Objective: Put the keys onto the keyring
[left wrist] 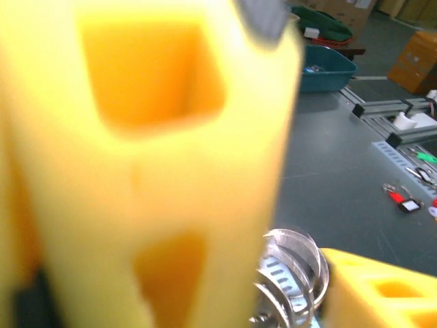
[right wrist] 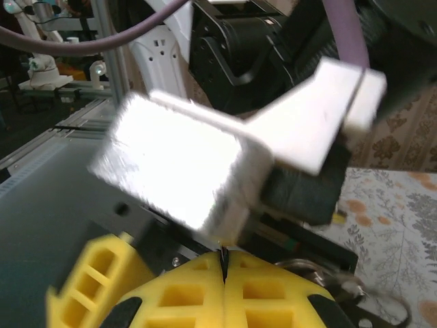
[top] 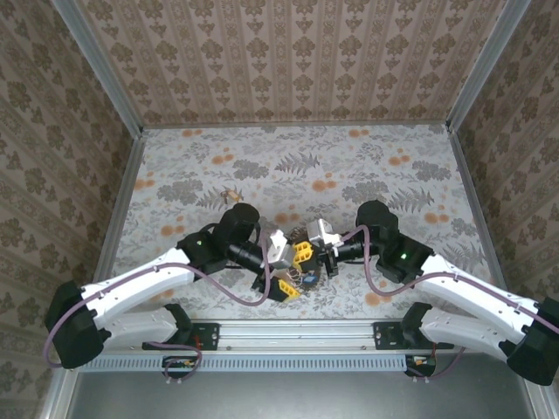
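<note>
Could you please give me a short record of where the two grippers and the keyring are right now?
left gripper: open, jaws spread either side of the keyring
right gripper: shut, facing the left one
keyring: shiny metal coil in the left gripper's gap; contact cannot be told
table: floral cover; both grippers meet over its near middle

White arms [top: 144, 284], black joints [top: 236, 223], yellow gripper fingers [left wrist: 171, 171], purple cables [right wrist: 348, 34].

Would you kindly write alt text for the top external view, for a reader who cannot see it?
Two white-and-black robot arms meet near the front edge of a floral-patterned table, the open left gripper and shut right gripper crowding a small coiled metallic keyring between them. Brown patterned walls enclose the table.
</note>
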